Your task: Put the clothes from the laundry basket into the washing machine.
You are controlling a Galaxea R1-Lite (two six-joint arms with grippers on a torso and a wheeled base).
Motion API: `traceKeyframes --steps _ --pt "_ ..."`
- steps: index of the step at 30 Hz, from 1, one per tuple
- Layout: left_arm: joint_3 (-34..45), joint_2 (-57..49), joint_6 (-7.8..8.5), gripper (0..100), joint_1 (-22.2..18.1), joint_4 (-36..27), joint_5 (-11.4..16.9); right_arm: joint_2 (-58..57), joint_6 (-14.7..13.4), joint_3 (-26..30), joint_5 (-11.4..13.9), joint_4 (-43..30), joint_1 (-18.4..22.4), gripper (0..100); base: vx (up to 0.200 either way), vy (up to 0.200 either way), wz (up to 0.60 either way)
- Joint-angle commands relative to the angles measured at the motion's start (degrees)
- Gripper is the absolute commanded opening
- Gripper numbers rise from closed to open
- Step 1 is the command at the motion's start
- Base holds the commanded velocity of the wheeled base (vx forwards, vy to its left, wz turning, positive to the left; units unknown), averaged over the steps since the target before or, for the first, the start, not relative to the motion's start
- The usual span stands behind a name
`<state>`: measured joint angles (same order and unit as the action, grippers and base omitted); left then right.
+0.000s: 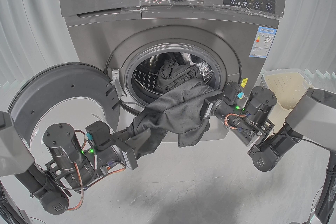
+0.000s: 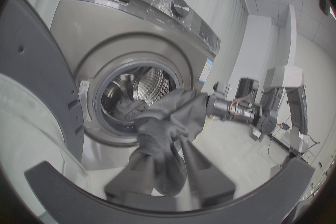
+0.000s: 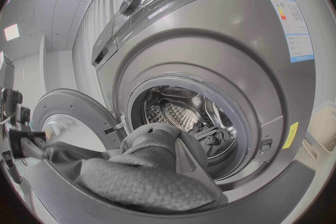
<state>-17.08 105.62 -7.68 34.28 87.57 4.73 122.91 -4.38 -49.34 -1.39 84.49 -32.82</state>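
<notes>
— What do the arms look like?
— The left arm [image 1: 52,179] and right arm [image 1: 269,151] match: dark cylindrical motor housings [image 1: 60,137] with screws on top, coiled orange cables [image 1: 78,182], green lights [image 1: 83,152] and pale grey boxy upper links [image 1: 315,119].
— And the left end effector [image 2: 164,149]?
— Dark grey, with wedge-shaped fingers [image 2: 206,175].

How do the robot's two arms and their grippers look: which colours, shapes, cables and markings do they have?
The left arm and right arm are alike: light grey boxy upper shells, then black and dark grey links. Each wrist carries a black cylindrical motor, looping orange-brown cables, a turquoise tag and green lights. The left gripper and right gripper have dark grey wedge-shaped fingers.
</notes>
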Motion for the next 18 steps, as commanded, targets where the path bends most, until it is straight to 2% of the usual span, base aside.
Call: traceKeyframes --steps 1,7,8,10,11,15,18 --pt "3.9 4.9 1.18 100 0.2 1.1 0.2 -1.5 0.1 0.0 0.0 -0.2 0.2 0 0.0 0.0 0.0" --pt "8.2 6.7 1.79 100 0.4 1.2 1.0 -2.4 0.2 -0.3 0.0 -0.5 0.3 0 0.0 0.0 0.0" --pt "9.1 6.7 2.32 100 0.5 1.2 2.3 -2.5 0.2 -0.4 0.0 -0.4 0.3 0 0.0 0.0 0.0" --pt "9.3 6.6 2.49 100 0.5 1.2 2.8 -2.5 0.1 -0.5 0.0 -0.4 0.3 0 0.0 0.0 0.0" --pt "9.4 6.4 3.02 100 0.7 1.2 4.2 -2.4 0.1 -0.6 0.0 -0.4 0.3 0 0.0 0.0 0.0" --pt "7.0 6.8 3.37 100 0.4 1.2 4.3 -2.3 0.1 -0.2 0.0 -0.3 -0.4 0 0.0 0.0 0.0" --pt "2.0 7.5 2.93 100 0.0 1.2 4.1 -2.4 0.1 -0.1 0.0 -0.4 -1.0 0 0.0 0.0 0.0"
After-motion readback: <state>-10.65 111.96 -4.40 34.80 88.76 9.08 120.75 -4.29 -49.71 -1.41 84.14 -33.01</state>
